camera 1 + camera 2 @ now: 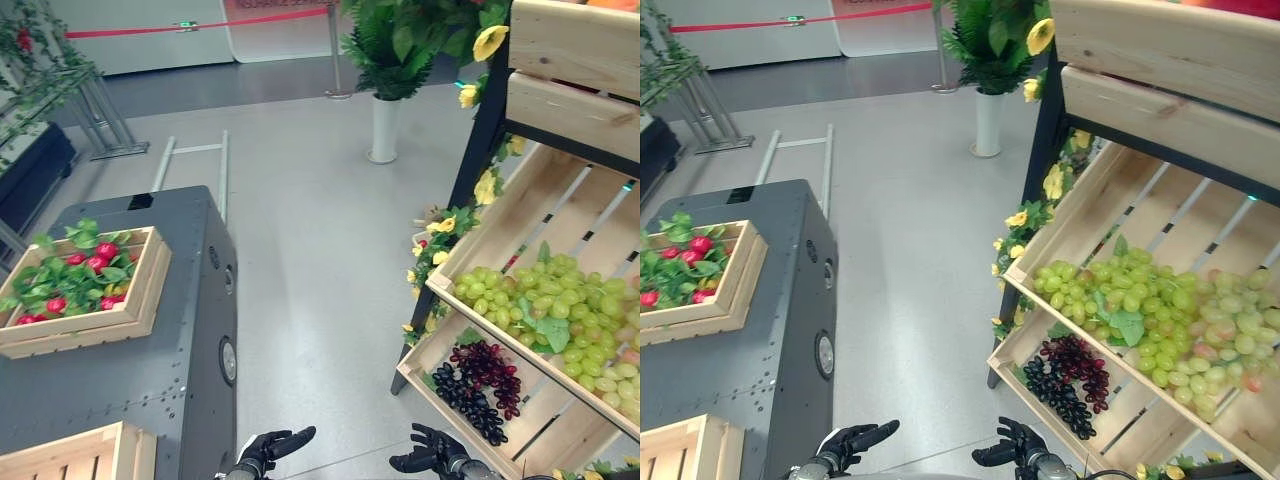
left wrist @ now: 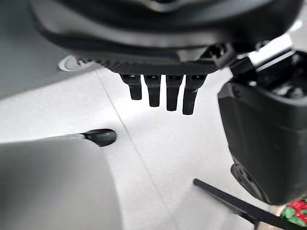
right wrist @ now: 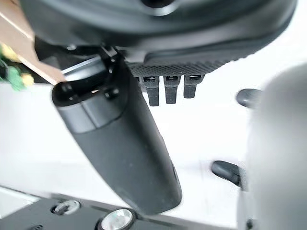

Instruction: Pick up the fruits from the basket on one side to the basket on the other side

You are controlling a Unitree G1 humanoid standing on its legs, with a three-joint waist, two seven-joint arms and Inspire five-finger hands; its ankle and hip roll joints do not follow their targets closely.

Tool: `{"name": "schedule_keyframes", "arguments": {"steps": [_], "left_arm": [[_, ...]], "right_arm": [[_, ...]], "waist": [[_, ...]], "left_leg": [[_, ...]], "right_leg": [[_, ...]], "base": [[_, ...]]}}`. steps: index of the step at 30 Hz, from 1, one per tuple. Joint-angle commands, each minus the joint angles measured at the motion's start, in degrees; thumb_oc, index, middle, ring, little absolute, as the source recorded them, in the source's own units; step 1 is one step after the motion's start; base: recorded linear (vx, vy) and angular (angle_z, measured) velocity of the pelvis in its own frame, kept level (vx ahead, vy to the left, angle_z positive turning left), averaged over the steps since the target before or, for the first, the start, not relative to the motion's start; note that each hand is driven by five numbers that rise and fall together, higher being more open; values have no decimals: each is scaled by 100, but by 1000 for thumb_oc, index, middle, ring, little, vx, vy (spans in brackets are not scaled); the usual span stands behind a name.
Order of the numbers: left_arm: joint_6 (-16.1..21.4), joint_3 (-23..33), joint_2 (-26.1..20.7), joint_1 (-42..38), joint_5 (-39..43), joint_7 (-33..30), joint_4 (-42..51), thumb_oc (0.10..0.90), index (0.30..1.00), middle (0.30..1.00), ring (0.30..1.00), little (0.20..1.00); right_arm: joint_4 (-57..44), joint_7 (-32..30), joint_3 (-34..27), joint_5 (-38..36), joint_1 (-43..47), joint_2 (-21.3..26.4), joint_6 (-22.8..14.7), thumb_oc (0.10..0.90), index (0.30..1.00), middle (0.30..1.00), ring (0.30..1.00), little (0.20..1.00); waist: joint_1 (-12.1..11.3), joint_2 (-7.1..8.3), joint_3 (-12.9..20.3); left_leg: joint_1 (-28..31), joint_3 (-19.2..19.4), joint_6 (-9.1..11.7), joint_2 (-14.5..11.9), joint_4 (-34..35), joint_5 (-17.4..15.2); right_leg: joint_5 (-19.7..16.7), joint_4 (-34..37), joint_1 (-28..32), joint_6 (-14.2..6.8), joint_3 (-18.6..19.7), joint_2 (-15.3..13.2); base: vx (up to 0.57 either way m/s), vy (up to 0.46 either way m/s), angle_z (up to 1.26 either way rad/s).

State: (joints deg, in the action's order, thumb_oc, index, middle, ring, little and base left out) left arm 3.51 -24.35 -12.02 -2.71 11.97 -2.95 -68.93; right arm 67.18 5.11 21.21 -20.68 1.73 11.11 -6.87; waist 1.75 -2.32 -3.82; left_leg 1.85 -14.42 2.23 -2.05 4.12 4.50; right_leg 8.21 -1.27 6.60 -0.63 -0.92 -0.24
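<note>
Both our hands sit low at the near edge, over the grey floor (image 1: 300,230). Our left hand (image 1: 268,447) is loose w/ straight fingers, holding nothing. Our right hand (image 1: 432,452) is loose too, fingers spread a bit, nothing in it. They are near each other but apart.

Now big to small. On our right stands a tall wooden shelf stand (image 1: 560,190) w/ slanted crates. Its middle crate (image 1: 520,210) holds a big pile of green grapes (image 1: 545,305). Its lower crate (image 1: 540,425) holds dark grapes (image 1: 480,385), a black bunch & a deep red bunch lying side by side. Yellow flowers (image 1: 487,185) hang along the stand's dark post.

On our left is a dark grey worktop (image 1: 150,330), like a big box. On it sits a wooden basket (image 1: 140,285) full of green leaves & red fruits (image 1: 100,258). Another wooden crate (image 1: 90,455) pokes in at the near left corner, on the same worktop; we can't see what's in it.

Far back, a leafy plant (image 1: 400,40) stands in a white vase (image 1: 383,128) on the floor. A red ribbon (image 1: 200,22) runs across the back.
</note>
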Motion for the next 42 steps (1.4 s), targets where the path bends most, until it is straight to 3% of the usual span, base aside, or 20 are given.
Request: {"name": "schedule_keyframes", "arguments": {"steps": [1, 3, 4, 5, 6, 10, 12, 15, 19, 21, 23, 25, 29, 30, 31, 32, 33, 36, 38, 42], "left_arm": [[70, 57, -65, -421, 287, -558, -218, 800, 900, 900, 900, 900], [217, 180, 29, -446, -294, -587, -192, 800, 900, 900, 900, 900], [506, 52, 98, -475, -993, -566, -164, 800, 900, 900, 900, 900], [506, 52, 98, -475, -993, -566, -164, 800, 900, 900, 900, 900], [503, -113, 124, -501, -984, -424, -27, 800, 900, 900, 900, 900], [153, -114, 130, -428, -681, -113, 15, 800, 900, 900, 900, 900], [4, -87, 86, -388, -815, -53, -79, 800, 900, 900, 900, 900], [87, -189, 131, -421, -1062, 115, -147, 800, 900, 900, 900, 900], [164, -610, 158, -634, -1296, 178, -10, 800, 900, 900, 900, 900], [65, -681, 170, -635, -1316, 160, -18, 800, 900, 900, 900, 900], [-154, -733, 146, -533, -1535, 55, -99, 800, 900, 900, 900, 900], [-319, -621, 24, -396, -1670, 3, -299, 800, 900, 900, 900, 900], [-398, -251, -112, -215, -1582, -161, -513, 800, 900, 900, 900, 900], [-405, -205, -129, -196, -1514, -175, -527, 800, 900, 900, 900, 900], [-382, 28, -207, -142, -1262, -234, -558, 800, 900, 900, 900, 900], [-377, 59, -217, -143, -1230, -244, -556, 800, 900, 900, 900, 900], [-364, 177, -211, -156, -1024, -354, -524, 800, 900, 900, 900, 900], [-311, 299, -160, -219, -772, -483, -482, 800, 900, 900, 900, 900], [-114, 548, -3, -259, 195, -681, -434, 800, 900, 900, 900, 900], [373, 264, 117, -192, -1037, -767, -199, 800, 900, 900, 900, 900]], "right_arm": [[-147, -46, 224, 208, 574, 127, -161, 800, 900, 900, 900, 900], [-69, -113, 230, 239, 628, 142, -81, 800, 900, 900, 900, 900], [-21, -207, 119, 80, 610, 212, -51, 800, 900, 900, 900, 900], [-21, -207, 119, 80, 611, 212, -51, 800, 900, 900, 900, 900], [37, -220, -22, -75, 639, 270, 27, 800, 900, 900, 900, 900], [100, -195, -140, 58, 643, 317, 132, 800, 900, 900, 900, 900], [150, -201, -215, 60, 549, 332, 168, 800, 900, 900, 900, 900], [181, -285, -244, -55, 479, 249, 80, 800, 900, 900, 900, 900], [12, -523, -177, 19, 528, 97, -151, 800, 900, 900, 900, 900], [-29, -518, -136, 249, 554, 86, -135, 800, 900, 900, 900, 900], [1, -566, -75, 371, 536, 40, -97, 800, 900, 900, 900, 900], [26, -553, -85, 78, 548, 42, -152, 800, 900, 900, 900, 900], [68, -439, -162, 390, 523, 43, -163, 800, 900, 900, 900, 900], [83, -431, -162, 438, 515, 37, -160, 800, 900, 900, 900, 900], [180, -360, -150, 634, 474, -16, -162, 800, 900, 900, 900, 900], [189, -353, -146, 670, 469, -19, -170, 800, 900, 900, 900, 900], [236, -317, -115, 856, 494, -37, -178, 800, 900, 900, 900, 900], [250, -304, -26, 740, 622, -10, -156, 800, 900, 900, 900, 900], [240, -334, -51, 578, 642, -26, -12, 800, 900, 900, 900, 900], [180, -411, -88, 475, 478, 43, 113, 800, 900, 900, 900, 900]], "waist": [[-294, 193, -522], [-327, 262, -659], [-252, 367, -699], [-247, 366, -689], [-194, 497, -688], [-92, 418, -530], [62, 272, -356], [128, 183, -255], [156, 276, -378], [157, 326, -424], [171, 341, -477], [117, 241, -518], [13, 114, -495], [-1, 112, -483], [-83, 156, -435], [-103, 160, -419], [-208, 210, -356], [-298, 258, -321], [-333, 277, -252], [-379, 355, -218]], "left_leg": [[-172, 526, -137, 170, 48, -134], [-389, 1044, -40, 93, -211, -148], [-586, 1946, -27, -2, -1108, -451], [-602, 1941, -27, -2, -1114, -451], [-578, 2334, -320, 187, -2256, -1203], [-261, 2423, -380, 480, -2965, -1517], [360, 2377, -220, 515, -2485, -1332], [831, 1888, -312, 760, -1035, -1556], [783, 1440, -528, 884, 39, -1332], [689, 1433, -546, 881, 88, -1267], [548, 1405, -617, 831, 88, -1131], [432, 1572, -674, 673, 88, -930], [404, 1959, -753, 548, 88, -918], [405, 2004, -758, 544, 83, -924], [386, 2223, -708, 502, -53, -951], [375, 2268, -677, 489, -66, -944], [254, 2453, -544, 465, -147, -904], [13, 2457, -420, 461, -281, -832], [-91, 2292, -348, 497, -348, -758], [-253, 1959, -331, 595, -878, -926]], "right_leg": [[-142, -358, -419, 183, -327, 53], [-276, -138, -282, 168, -473, 31], [-341, -22, -174, 183, -789, -77], [-343, -21, -184, 183, -794, -77], [-410, 54, -142, 187, -997, -210], [-461, -1, -307, 166, -1059, -93], [-484, 37, -396, 157, -1074, 87], [-681, 60, -661, 1, -981, 226], [-1146, 109, -1378, -286, -845, 340], [-1339, 292, -1477, -387, -820, 335], [-1290, 16, -1613, -415, -508, 366], [-1006, -1486, -1698, -440, -611, 155], [-462, -2294, -1283, -306, -861, -292], [-425, -2254, -1209, -301, -882, -328], [-196, -1505, -597, -290, -991, -362], [-147, -1270, -464, -266, -1024, -348], [-208, -347, -115, -226, -1039, -249], [-459, 405, -13, -176, -890, -140], [-561, 599, 4, -86, -898, -83], [-602, 627, 2, -24, -786, -80]], "base": [[-312, -378, 206], [-292, -340, 113], [-200, -197, 39], [-331, -228, 98], [-249, -101, 131], [-220, -30, 75], [-206, 69, 38], [-213, 90, 15], [-315, 59, -7], [-331, 31, -6], [-372, -10, 3], [-281, -31, 12], [-152, -35, -1], [-157, -189, -1], [-126, -202, -24], [-193, -336, -46], [-134, -227, -48], [-166, -235, -79], [-129, -250, -69], [-127, -149, 9]]}}
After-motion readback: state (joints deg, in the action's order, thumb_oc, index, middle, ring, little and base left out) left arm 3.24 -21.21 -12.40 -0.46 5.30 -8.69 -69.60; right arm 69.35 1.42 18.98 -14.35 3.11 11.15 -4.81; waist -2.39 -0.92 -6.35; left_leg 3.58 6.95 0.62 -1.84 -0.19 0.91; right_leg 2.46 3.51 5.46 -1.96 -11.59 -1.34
